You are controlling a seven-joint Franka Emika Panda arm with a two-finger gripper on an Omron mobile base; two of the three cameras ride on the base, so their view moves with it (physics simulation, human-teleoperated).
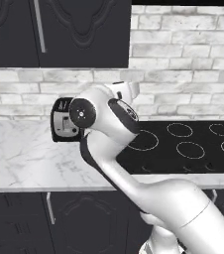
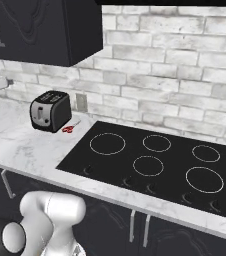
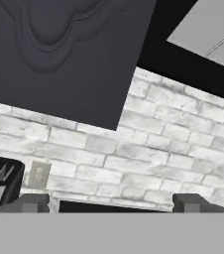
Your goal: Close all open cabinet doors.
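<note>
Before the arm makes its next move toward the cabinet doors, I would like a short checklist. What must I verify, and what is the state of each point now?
1. Gripper open and empty: ok, the fingers stand wide apart with nothing between them.
2. Cabinet doors in sight: ok, black doors hang above the counter, one with a silver bar handle.
3. Any door open: cannot tell, the doors shown look flush in the base views.
4. Hand aimed at a door: ok, the hand view shows a door's raised panel above the brick wall.
5. Toaster clear of the arm: ok, it sits on the counter by the wall.
6. Stovetop free: ok, nothing on its rings.
</note>
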